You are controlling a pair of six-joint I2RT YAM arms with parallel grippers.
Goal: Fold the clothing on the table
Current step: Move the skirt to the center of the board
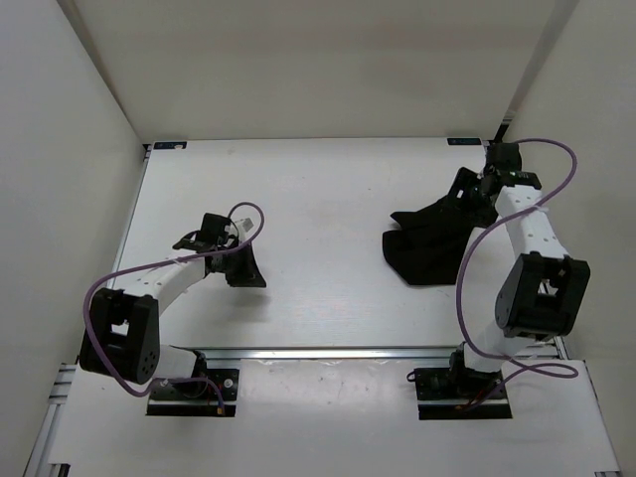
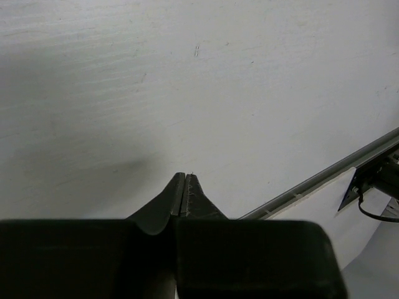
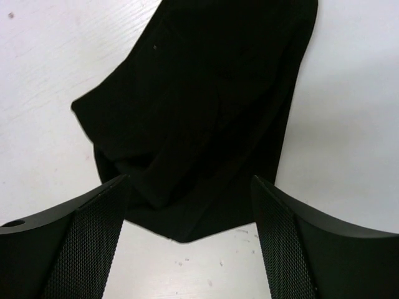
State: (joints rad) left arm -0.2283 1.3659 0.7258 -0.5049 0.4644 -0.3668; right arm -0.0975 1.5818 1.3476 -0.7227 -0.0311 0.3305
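Right wrist view: my right gripper (image 3: 187, 187) is spread wide, its two mesh-textured fingers (image 3: 87, 243) standing on either side of the black garment's (image 3: 206, 93) near edge, with nothing clamped between them. The garment lies on the right half of the white surface (image 3: 349, 124), toward the far right corner. It is crumpled, not spread flat. My left gripper (image 2: 185, 182) is pressed fully shut on nothing and hangs low over bare surface on the left, well apart from the cloth.

I think the main risk is closing on the wrong thing. The cloth is bunched, with overlapping layers and a loose fold running down its middle, so a pinch here could take several layers at once and lift the whole heap instead of one edge. It could also drag the garment sideways, because my other gripper is too far off to pin it down. The cloth already sits close to the right edge of the surface, so a careless pull could send part of it over the rail.

The fabric looks soft, matte and limp, and an even black with no marks, so seams and edges are hard to pick out. Its outline is irregular, with a blunt point nearest me. The surface is smooth, hard and faintly scuffed, so I expect the cloth to slide on it readily
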